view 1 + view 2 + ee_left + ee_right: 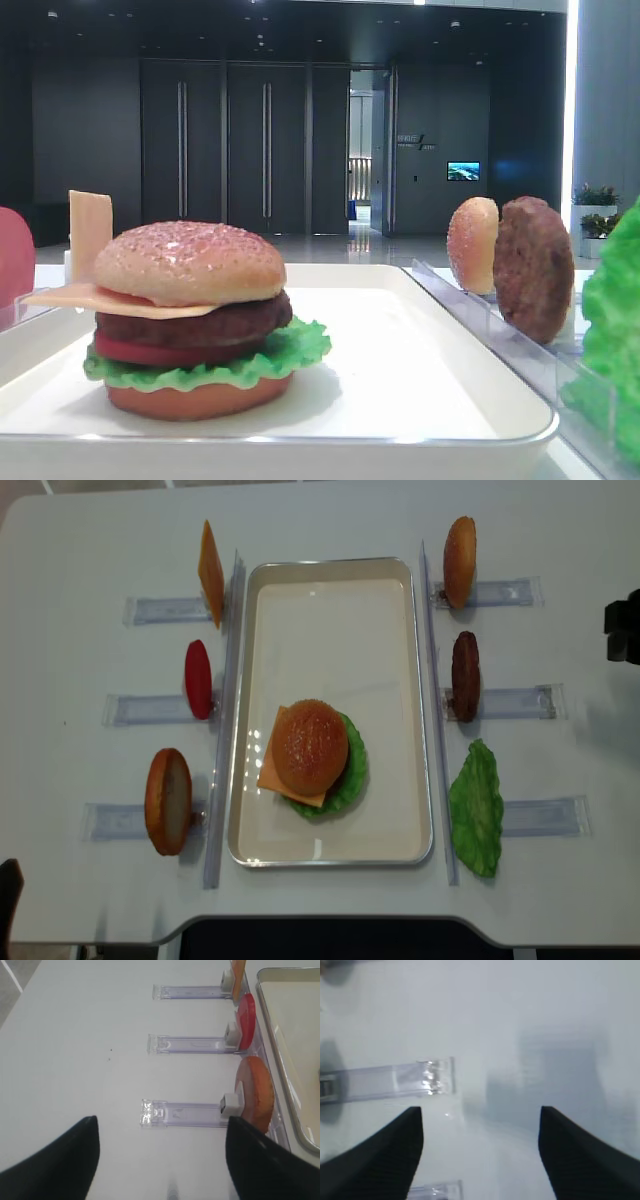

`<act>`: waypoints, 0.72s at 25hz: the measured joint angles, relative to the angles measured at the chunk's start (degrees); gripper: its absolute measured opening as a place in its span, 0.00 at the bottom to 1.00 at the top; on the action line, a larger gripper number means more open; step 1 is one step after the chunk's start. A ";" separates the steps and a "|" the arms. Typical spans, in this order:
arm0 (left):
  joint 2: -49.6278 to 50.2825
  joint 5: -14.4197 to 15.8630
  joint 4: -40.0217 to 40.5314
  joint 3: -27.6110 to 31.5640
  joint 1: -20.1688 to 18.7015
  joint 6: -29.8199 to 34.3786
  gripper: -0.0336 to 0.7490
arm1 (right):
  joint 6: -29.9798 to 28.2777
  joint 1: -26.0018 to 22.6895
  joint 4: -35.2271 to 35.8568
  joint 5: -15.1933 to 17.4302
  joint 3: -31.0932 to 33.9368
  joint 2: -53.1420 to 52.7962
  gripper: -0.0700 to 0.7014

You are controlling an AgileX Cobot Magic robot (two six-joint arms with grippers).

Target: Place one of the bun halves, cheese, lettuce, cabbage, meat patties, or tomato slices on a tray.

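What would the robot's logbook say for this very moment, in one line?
burger: stacked on tray | left gripper: open, empty | right gripper: open, empty

Large dim lobby, tall dark panelled doors (225,150), wall screen (463,171)

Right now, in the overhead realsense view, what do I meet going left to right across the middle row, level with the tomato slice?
tomato slice → left rim of the white tray → right rim of the tray → meat patty → clear rack strip
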 joint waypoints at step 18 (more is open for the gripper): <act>0.00 0.00 0.00 0.00 0.00 0.00 0.81 | 9.49 0.04 -9.50 4.08 8.89 -12.02 0.70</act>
